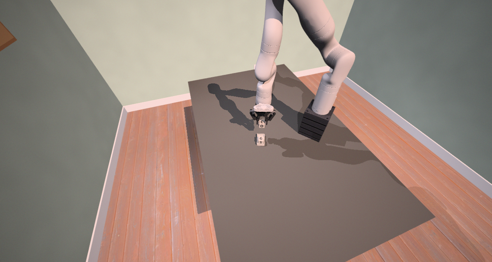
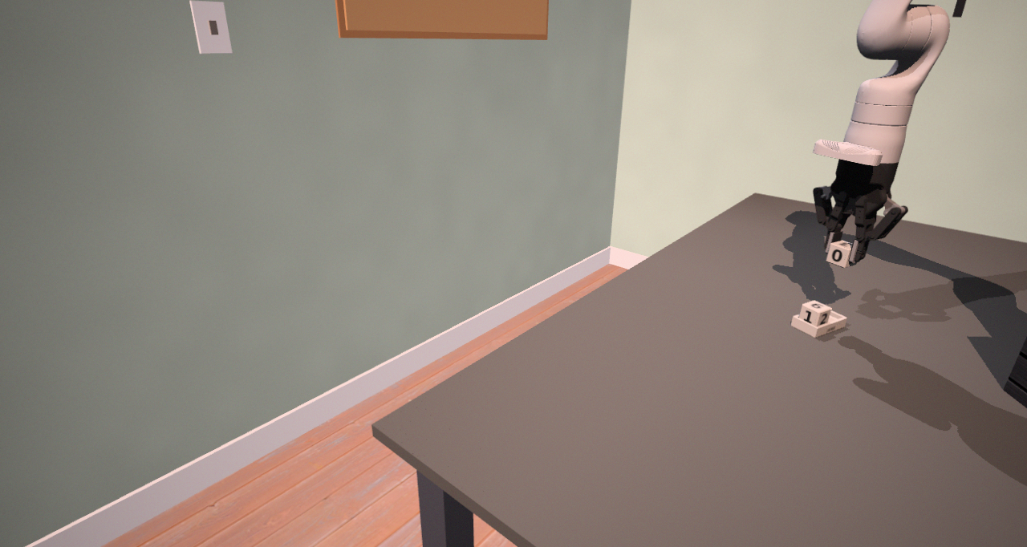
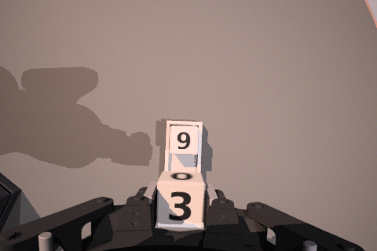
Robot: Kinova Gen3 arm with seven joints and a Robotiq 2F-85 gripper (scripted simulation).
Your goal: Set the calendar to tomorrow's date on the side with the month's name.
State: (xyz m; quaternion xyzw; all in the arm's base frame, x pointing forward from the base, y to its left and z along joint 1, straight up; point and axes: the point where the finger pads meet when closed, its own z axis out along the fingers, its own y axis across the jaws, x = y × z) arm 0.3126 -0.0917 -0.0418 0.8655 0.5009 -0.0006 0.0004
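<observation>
From above, the dark brown bench (image 1: 275, 191) stands on a reddish plank floor (image 1: 151, 178), with pale baseboards where the floor meets a cream wall (image 1: 165, 30) at twelve o'clock and grey-green walls at nine and three. The arm rises from a black ribbed pedestal (image 1: 311, 131) at about two o'clock of the bench's middle. The fingers (image 1: 262, 120) point down and are closed on a cube (image 1: 261, 124), lifted off the bench. Just toward six o'clock of it lies the tray (image 1: 261, 143) with the other cube (image 1: 260, 138), whose top reads 6. Long arm shadows fall across the bench toward three and eleven o'clock.

From the side, the grey-green wall (image 2: 322, 184) carries a white switch plate (image 2: 210, 26) and an orange-brown board (image 2: 441, 2); the cream wall stands at one o'clock. The held cube (image 2: 837, 253) shows a 0 and hangs well above the bench (image 2: 646, 415). At seven o'clock of it the tray (image 2: 809, 326) sits flat, its cube (image 2: 816, 314) showing 1 and 2 on its sides; the slot beside it holds nothing. One bench leg (image 2: 439, 508) shows at the near corner.

At the wrist, the gripped cube (image 3: 179, 204) faces the camera with a 3 between the dark fingers. At twelve o'clock of it, farther down, is the tray (image 3: 169, 147), and the cube in it (image 3: 184, 140) reads 9 from here. The bench edge and floor curve past at one o'clock.
</observation>
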